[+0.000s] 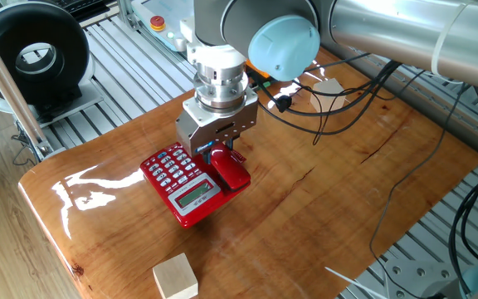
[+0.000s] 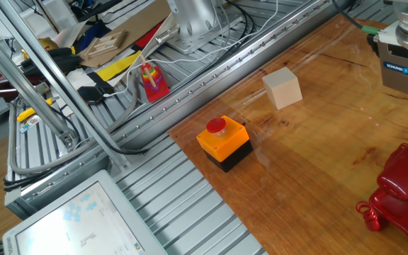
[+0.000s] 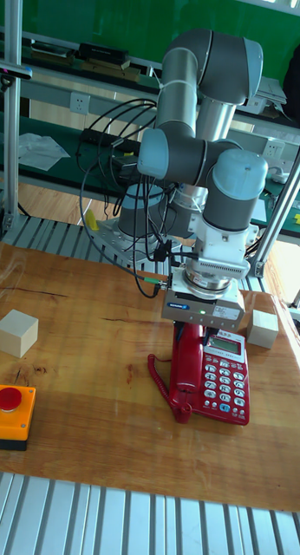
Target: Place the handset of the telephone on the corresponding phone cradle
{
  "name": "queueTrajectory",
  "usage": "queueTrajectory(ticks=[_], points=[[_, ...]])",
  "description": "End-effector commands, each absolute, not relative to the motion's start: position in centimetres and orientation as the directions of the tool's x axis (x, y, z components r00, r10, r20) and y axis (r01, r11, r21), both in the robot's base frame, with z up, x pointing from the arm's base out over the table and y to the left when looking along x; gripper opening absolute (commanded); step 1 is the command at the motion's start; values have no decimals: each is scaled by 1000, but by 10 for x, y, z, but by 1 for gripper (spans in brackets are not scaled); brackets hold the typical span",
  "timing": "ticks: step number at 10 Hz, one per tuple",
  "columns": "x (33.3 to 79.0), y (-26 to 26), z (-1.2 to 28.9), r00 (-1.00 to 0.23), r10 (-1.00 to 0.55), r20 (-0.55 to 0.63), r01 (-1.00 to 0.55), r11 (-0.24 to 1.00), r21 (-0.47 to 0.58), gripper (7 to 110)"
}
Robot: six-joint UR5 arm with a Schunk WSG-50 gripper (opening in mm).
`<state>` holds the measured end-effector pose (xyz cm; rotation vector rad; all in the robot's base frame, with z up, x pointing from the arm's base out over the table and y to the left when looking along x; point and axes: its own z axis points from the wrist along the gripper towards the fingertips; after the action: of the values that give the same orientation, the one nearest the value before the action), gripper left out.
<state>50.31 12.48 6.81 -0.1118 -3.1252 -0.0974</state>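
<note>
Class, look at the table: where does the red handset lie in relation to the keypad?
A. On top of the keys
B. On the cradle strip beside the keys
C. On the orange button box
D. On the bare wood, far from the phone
B: the handset sits on the phone cradle strip alongside the keypad, under the pincer.
</note>
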Motion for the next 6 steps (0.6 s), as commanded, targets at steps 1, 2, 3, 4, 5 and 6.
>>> queueTrajectory(ticks=[1,2,3,4,5,6], points=[[506,134,70,-1000,15,8,16,994,108,7],[506,133,71,-1000,15,10,16,994,105,22],[505,131,71,-1000,15,11,16,995,102,22],[506,131,71,-1000,17,11,18,995,100,22],[507,131,72,-1000,20,8,21,994,103,22],[506,130,71,-1000,24,10,25,995,100,22]])
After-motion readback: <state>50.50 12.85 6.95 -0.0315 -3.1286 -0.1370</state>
